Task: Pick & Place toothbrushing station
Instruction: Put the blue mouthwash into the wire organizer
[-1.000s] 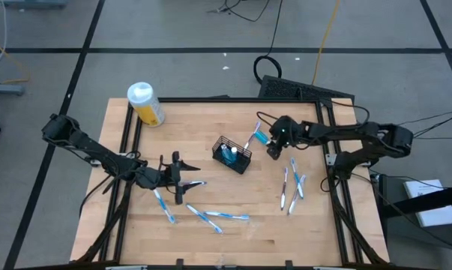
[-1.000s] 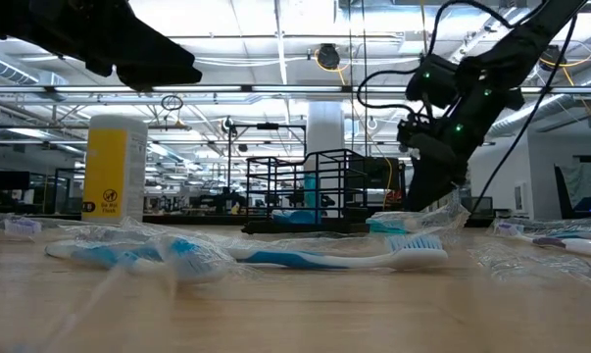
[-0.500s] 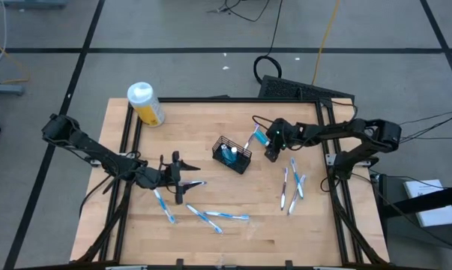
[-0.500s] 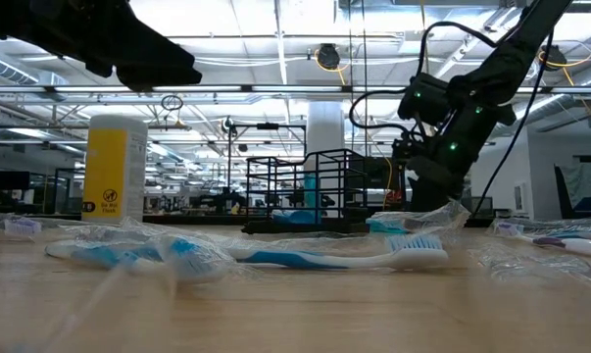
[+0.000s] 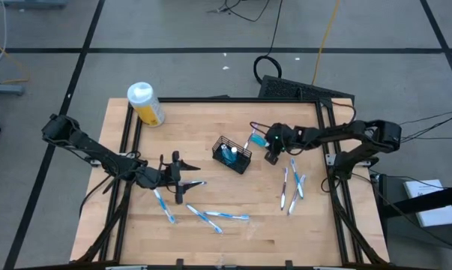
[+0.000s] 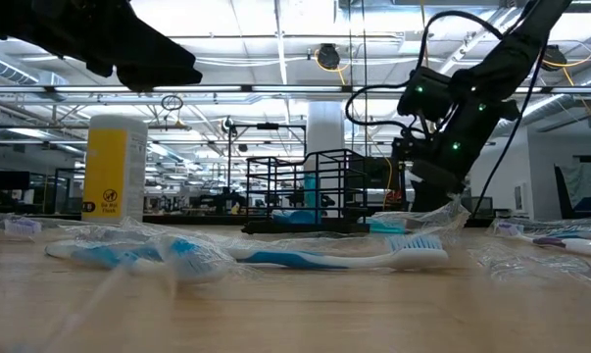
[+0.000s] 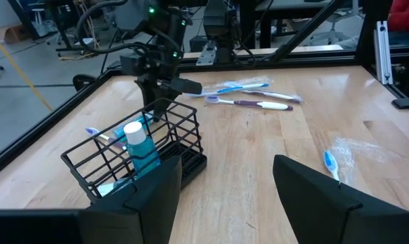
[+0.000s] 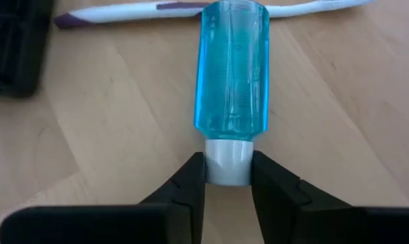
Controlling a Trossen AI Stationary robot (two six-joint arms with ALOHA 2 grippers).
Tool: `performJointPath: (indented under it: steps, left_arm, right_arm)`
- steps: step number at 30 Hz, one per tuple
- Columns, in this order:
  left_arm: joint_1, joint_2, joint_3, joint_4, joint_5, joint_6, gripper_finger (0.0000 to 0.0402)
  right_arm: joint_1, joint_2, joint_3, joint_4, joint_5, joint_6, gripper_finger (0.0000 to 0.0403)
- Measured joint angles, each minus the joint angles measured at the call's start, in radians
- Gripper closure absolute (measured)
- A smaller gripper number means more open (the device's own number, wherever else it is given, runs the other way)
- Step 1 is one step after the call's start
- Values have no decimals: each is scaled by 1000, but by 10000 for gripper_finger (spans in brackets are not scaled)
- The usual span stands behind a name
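The right gripper (image 8: 228,177) had its two dark fingers (image 8: 188,186) pressed against either side of the white cap of a small teal tube (image 8: 231,78), a clear, smooth-walled cylinder lying flat on the pale wooden table (image 5: 211,124) (the cap was pinched between the pads). Just past the tube's far end lay a slim white toothbrush (image 8: 190,9) with a purple tip, crosswise to it. In the high view this gripper (image 5: 271,152) sat just beside the black wire-mesh basket (image 5: 232,154), on its right, near the table's middle.

The basket, a small rectangular cage of thin black wire, stood upright with another teal tube (image 7: 141,146) inside it, white cap up. More toothbrushes (image 5: 292,182) lay loose to the gripper's right, some in crinkly clear wrap.

The left gripper (image 5: 178,177) hovered high over the table's left half, its fingers spread apart and holding nothing, with blue-and-white toothbrushes (image 5: 211,217) scattered near it. A yellow bottle (image 5: 145,104) with a white cap stood at the far left corner.
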Motion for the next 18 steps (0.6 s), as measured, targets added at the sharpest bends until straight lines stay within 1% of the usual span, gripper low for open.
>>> performJointPath:
  steps: [3, 8, 13, 18]
  left_arm:
    - [0, 0, 0, 0, 0, -4, 160]
    - [0, 0, 0, 3, 0, -7, 160]
    - [0, 0, -1, 7, 0, -9, 160]
    - [0, 0, -1, 7, 9, -21, 160]
  right_arm:
    - [22, -31, 0, -63, 40, 16, 322]
    - [82, -149, 0, -199, 70, 73, 322]
    - [190, -251, 5, -337, 83, 156, 322]
    - [329, -275, 25, -437, 48, 230, 322]
